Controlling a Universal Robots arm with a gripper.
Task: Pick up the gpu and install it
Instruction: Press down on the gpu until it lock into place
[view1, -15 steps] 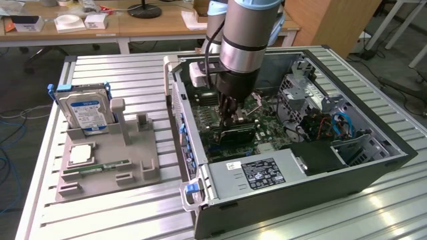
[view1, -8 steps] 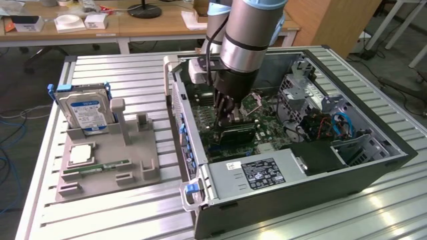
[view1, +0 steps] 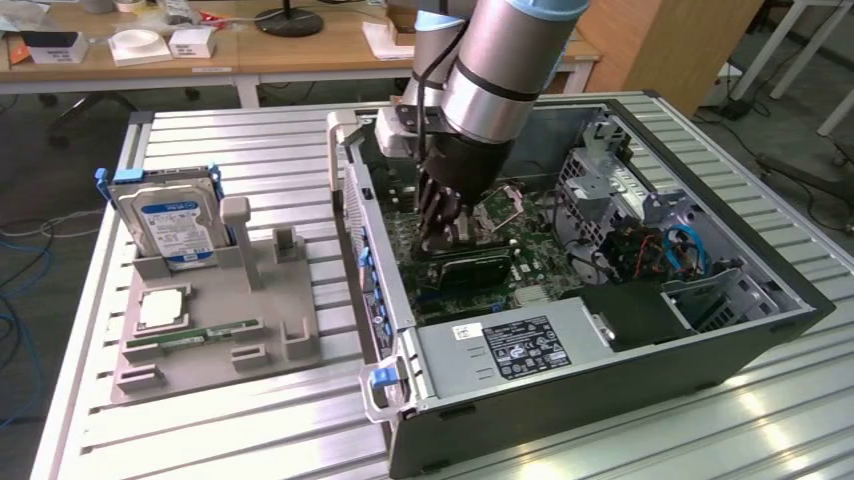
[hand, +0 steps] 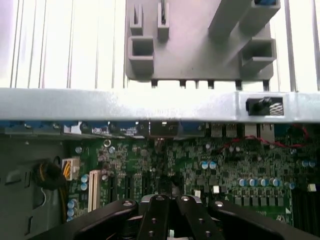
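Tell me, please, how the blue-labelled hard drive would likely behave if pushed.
The hard drive looks rigid and metal-cased, so it is probably heavy for its size. It stands on edge in the grey holder, so a push might tip it.

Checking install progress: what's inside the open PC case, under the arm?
Inside the case: green motherboard, a dark card lying below the shut pincer, blue cables. The arm covers the board behind it; whether the card is seated is hidden.

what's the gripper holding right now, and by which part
It cannot be told. The gripper is shut and low inside the computer case, just above the dark gpu on the motherboard, but no grip on it shows.
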